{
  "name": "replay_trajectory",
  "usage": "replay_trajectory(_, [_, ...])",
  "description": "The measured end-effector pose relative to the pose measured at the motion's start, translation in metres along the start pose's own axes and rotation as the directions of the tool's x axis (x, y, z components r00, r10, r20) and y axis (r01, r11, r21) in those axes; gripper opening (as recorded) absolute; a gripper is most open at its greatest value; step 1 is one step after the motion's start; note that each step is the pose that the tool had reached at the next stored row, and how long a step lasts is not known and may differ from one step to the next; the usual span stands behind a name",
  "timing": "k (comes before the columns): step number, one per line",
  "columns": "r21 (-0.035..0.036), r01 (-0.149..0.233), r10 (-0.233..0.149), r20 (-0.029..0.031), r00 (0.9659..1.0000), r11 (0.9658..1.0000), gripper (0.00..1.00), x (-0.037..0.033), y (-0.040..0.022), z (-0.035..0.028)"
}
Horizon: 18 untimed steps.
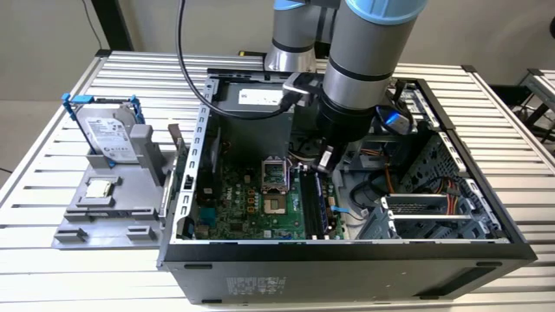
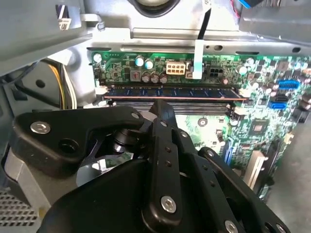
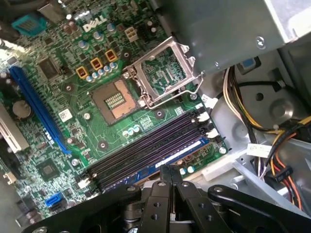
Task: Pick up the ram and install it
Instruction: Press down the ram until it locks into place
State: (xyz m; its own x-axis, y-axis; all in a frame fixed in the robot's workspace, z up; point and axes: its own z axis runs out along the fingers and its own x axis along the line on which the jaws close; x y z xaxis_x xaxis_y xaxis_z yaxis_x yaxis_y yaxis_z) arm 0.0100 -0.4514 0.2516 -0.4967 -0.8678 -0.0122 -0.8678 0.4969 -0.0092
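The ram (image 2: 170, 92) is a long bluish stick with a row of black chips. It stands on edge in a memory slot of the green motherboard (image 2: 204, 126), inside the open computer case (image 1: 347, 250). In the first wrist view the ram (image 3: 181, 154) sits in the slot nearest the board's edge, with dark slots beside it. My gripper (image 3: 171, 174) has its black fingers pressed together, holding nothing. Its tip (image 2: 163, 108) is right at the ram's upper edge, about mid-length; I cannot tell whether they touch. In the exterior view the gripper (image 1: 323, 162) reaches down into the case over the ram (image 1: 316, 198).
An open processor socket (image 3: 163, 73) lies beside the memory slots. Yellow and orange cable bundles (image 3: 272, 145) run along the case wall. A metal drive cage (image 1: 425, 214) fills the exterior view's right. Outside the case, a grey fixture (image 1: 113, 214) carries a hard drive (image 1: 108, 133) and a square chip (image 1: 98, 188).
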Motion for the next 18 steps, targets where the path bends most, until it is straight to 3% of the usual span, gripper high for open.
replay_trajectory(8, [-0.0011, 0.092, -0.092, 0.0008, 0.9958, 0.9958, 0.00, 0.0000, 0.0000, -0.0001])
replay_trajectory(18, [-0.0020, 0.172, -0.172, 0.0018, 0.9851, 0.9851, 0.00, 0.0000, 0.0000, 0.0000])
